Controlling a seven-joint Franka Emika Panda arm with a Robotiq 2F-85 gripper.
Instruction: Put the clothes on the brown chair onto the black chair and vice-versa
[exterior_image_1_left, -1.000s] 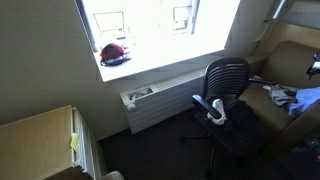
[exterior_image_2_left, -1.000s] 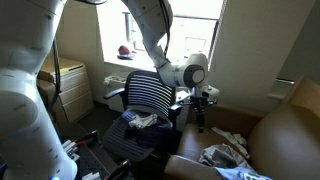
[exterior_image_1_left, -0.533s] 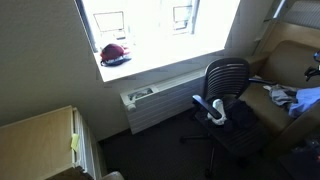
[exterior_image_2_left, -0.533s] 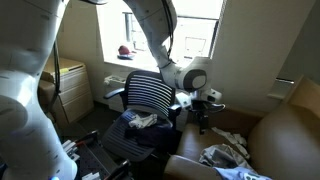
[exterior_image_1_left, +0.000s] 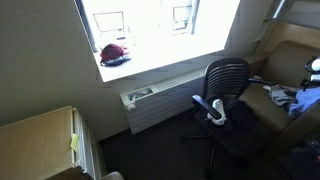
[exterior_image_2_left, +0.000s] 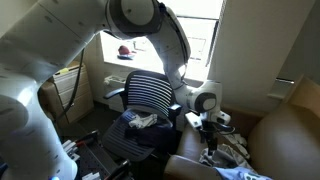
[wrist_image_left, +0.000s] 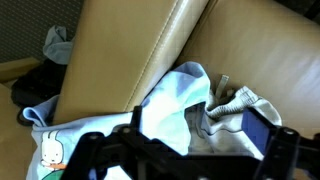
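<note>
My gripper (exterior_image_2_left: 210, 136) hangs open just above the clothes on the brown chair (exterior_image_2_left: 285, 130), fingers pointing down. The wrist view looks between the open fingers (wrist_image_left: 262, 130) onto a light blue shirt (wrist_image_left: 170, 100) and a grey-beige piece (wrist_image_left: 238, 108) lying on the tan seat beside a thick padded arm (wrist_image_left: 120, 60). Nothing is between the jaws. The black chair (exterior_image_2_left: 150, 92) stands beside it, with a small white piece (exterior_image_2_left: 141, 121) on a dark navy piece (exterior_image_2_left: 148, 137) on its seat. In an exterior view the gripper (exterior_image_1_left: 313, 72) shows at the right edge over the brown chair (exterior_image_1_left: 290, 60), next to the black chair (exterior_image_1_left: 226, 92).
A red and dark cap (exterior_image_1_left: 115, 53) sits on the windowsill. A radiator (exterior_image_1_left: 160, 100) runs under the window. A pale wooden cabinet (exterior_image_1_left: 40, 135) stands by the wall. The robot's arm (exterior_image_2_left: 60, 60) fills much of an exterior view.
The gripper has come down to just above the clothes on the brown chair. It stayed open.
</note>
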